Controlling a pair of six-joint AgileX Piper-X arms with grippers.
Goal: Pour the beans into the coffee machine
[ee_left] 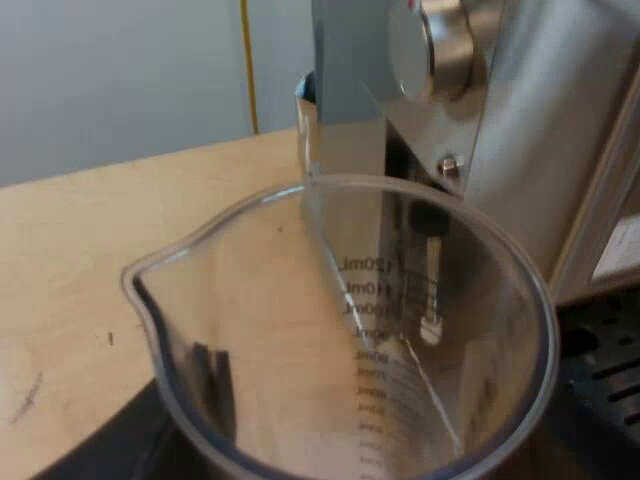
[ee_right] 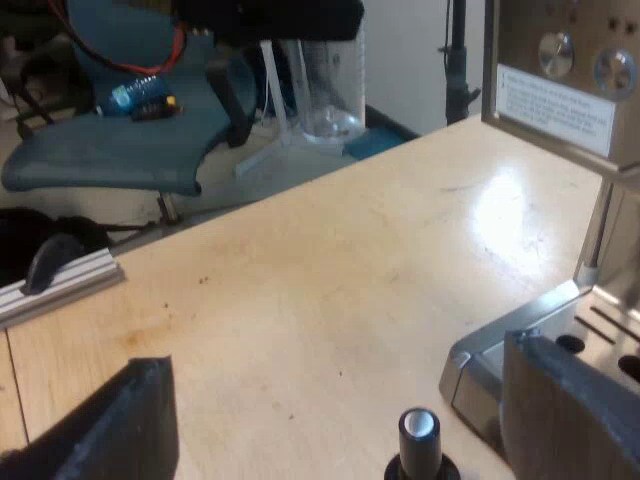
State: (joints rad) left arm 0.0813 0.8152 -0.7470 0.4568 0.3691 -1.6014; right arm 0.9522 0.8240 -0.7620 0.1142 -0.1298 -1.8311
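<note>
A clear measuring glass [ee_left: 400, 330] with printed ml marks stands upright in my left gripper [ee_left: 320, 410], which is shut on it; one dark finger [ee_left: 212, 375] shows through its wall. No beans can be seen inside it. The glass is close to the espresso machine [ee_left: 540, 130], below a round metal knob [ee_left: 430, 40]. From the right wrist view the glass [ee_right: 325, 90] hangs high over the far table edge. My right gripper [ee_right: 340, 420] is open wide, low over the wooden table [ee_right: 330, 270], with a small black tamper knob with a white top [ee_right: 420, 438] between its fingers.
The machine's front panel [ee_right: 560, 60] with two dials and its drip tray [ee_right: 590, 330] stand beside my right gripper. A drip tray grille [ee_left: 610, 370] lies near the glass. Beyond the table are a blue office chair [ee_right: 120, 150] and a metal rail [ee_right: 60, 280].
</note>
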